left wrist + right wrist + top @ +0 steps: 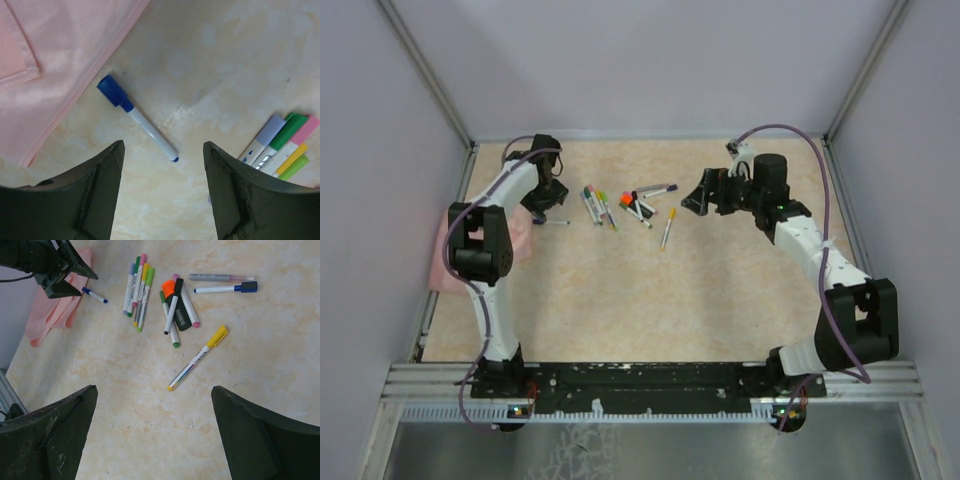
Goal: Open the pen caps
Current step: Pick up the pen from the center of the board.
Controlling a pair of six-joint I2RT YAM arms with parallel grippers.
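Beneath the spread left pincer (163, 146) lies a slim white pen (150, 131) with a chunky blue cap (114, 91)

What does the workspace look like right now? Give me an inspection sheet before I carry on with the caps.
Surface: beige marbled table.
Job's things: blue-capped pen alone by the pink cloth; bundle of pens toward the middle; heap around a dark highlighter; yellow-capped pen alone; caps look on.
Clutter: pink cloth at the left edge.
Claws: left claw open over the blue-capped pen; right claw open, empty.
Cables: purple cable on each arm, not touching the pens.
Surroundings: grey walls, metal rail at near edge.
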